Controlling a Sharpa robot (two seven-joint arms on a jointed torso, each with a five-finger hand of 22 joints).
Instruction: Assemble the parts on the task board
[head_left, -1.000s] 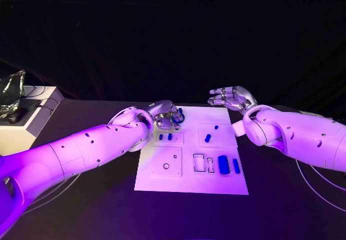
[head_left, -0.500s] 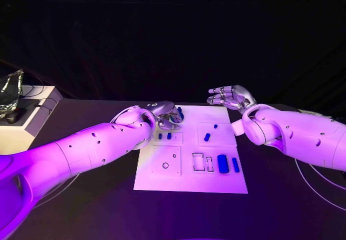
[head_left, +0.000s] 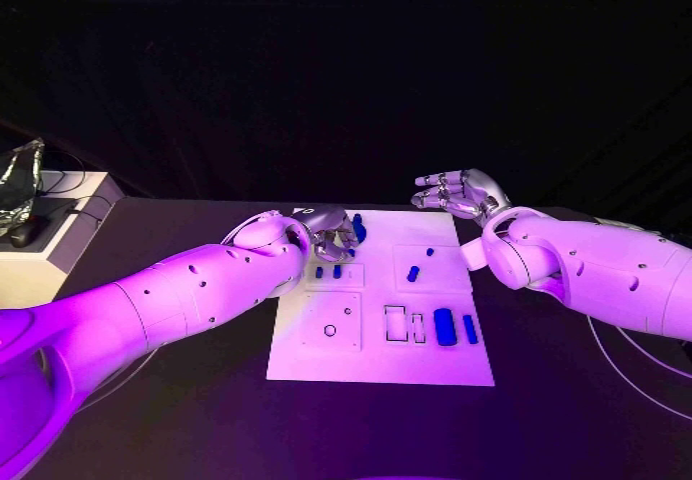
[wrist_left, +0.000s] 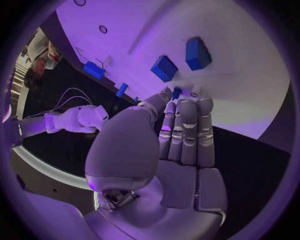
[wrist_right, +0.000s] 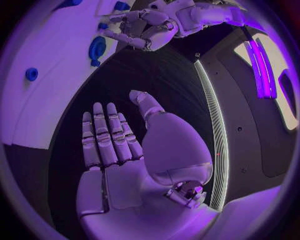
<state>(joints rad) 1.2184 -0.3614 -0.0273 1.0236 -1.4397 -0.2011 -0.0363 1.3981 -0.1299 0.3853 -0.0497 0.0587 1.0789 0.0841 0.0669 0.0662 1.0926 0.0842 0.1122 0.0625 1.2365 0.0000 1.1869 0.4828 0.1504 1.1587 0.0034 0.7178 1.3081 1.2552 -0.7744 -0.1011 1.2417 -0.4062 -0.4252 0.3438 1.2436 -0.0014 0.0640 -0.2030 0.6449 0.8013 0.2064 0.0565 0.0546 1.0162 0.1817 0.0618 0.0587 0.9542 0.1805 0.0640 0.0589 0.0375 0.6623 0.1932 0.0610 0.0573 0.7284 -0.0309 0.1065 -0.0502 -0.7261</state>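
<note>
The white task board (head_left: 378, 362) lies in the middle of the table. Blue parts sit on it: two small blocks (head_left: 327, 271), a peg (head_left: 414, 273), a small stud (head_left: 430, 251) and two long pieces (head_left: 456, 327). A blue ring-shaped part (head_left: 358, 228) lies at the board's far left corner. My left hand (head_left: 332, 234) hovers there with fingers curled, its fingertips (wrist_left: 187, 100) at a small blue piece (wrist_left: 177, 92); whether it is pinched is unclear. The two blocks (wrist_left: 180, 61) lie just nearer to me. My right hand (head_left: 459, 192) floats past the board's far right corner, fingers spread and empty.
A white box (head_left: 65, 240) with a dark device and cables stands at the table's left edge. Empty slots (head_left: 395, 323) and a round hole (head_left: 330, 330) mark the board's near half. A cable (head_left: 620, 375) runs along the table at the right.
My left hand has lowered slightly over the board's far left corner. The right hand has stayed where it was.
</note>
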